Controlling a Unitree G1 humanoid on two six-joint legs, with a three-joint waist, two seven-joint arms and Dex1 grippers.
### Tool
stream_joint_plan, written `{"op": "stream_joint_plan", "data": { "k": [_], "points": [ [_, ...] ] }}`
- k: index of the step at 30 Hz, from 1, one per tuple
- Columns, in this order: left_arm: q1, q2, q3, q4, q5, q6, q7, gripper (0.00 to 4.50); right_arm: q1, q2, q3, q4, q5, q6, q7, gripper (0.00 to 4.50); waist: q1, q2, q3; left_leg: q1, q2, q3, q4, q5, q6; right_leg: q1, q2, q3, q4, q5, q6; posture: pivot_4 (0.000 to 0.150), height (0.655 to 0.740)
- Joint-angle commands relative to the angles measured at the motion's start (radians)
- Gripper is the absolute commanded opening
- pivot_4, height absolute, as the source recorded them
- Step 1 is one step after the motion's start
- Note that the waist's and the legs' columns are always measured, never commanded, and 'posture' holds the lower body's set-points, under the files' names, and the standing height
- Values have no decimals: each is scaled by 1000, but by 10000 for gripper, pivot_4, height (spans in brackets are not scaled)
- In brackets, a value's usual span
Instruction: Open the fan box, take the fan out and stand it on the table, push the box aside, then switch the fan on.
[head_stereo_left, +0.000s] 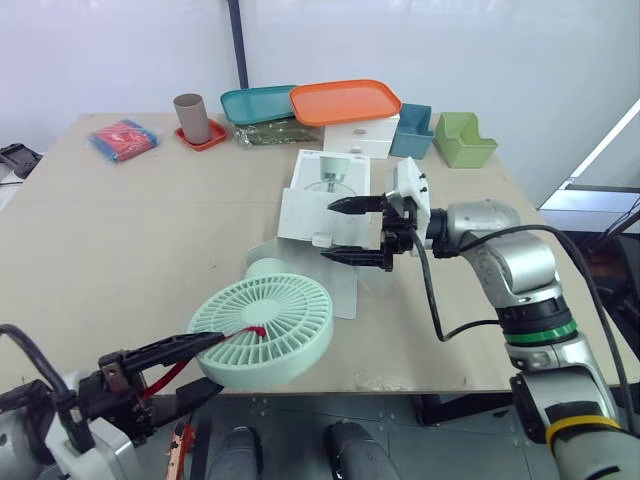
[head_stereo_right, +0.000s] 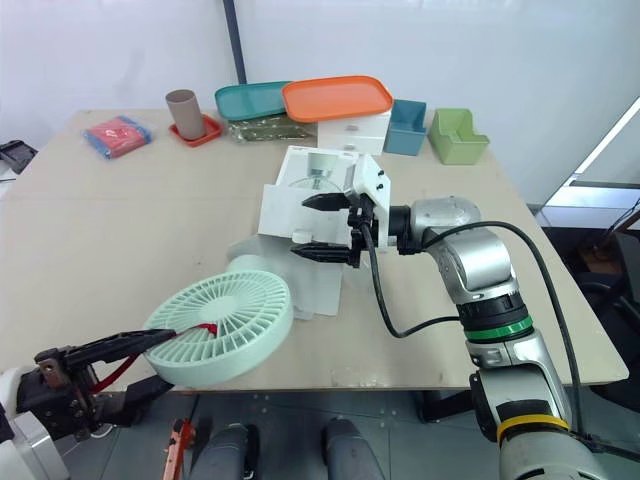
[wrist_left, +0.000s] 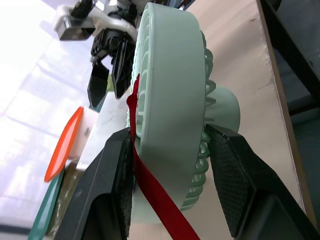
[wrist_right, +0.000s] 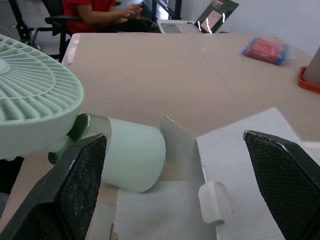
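Note:
The mint-green fan is held tilted near the table's front edge, its round base close to the box's flap. My left gripper is shut on the rim of the fan head, one finger on each face. A red strap runs from the grille along the upper finger. The white fan box lies open behind the fan. My right gripper hangs open just over the box's near edge, holding nothing, with the fan base ahead of it.
Along the back of the table stand a brown cup on a red coaster, a teal tray, an orange tray on a white drawer unit, a blue bin and a green bin. A red packet lies at back left.

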Motion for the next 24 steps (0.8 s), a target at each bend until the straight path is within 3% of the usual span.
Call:
{"op": "stream_joint_plan", "data": {
  "k": [1,9,24],
  "points": [
    [15,-41,78,-55,-45,23,-29,17594,-31,13,0,4,-7,-29,27,45000,-3,-1,0,0,0,0,0,0,0,0,0,0,0,0,0,1500,7400],
    [-14,-121,178,-44,-71,126,-50,17594,-48,36,-3,-1,-2,-22,43,45000,-19,-1,0,0,0,0,0,0,0,0,0,0,0,0,0,1500,7400],
    [-239,-128,268,-27,-167,488,41,17594,-30,41,-2,-17,-7,-12,43,45000,-27,-1,0,0,0,0,0,0,0,0,0,0,0,0,0,1500,7400]
  ]
}}
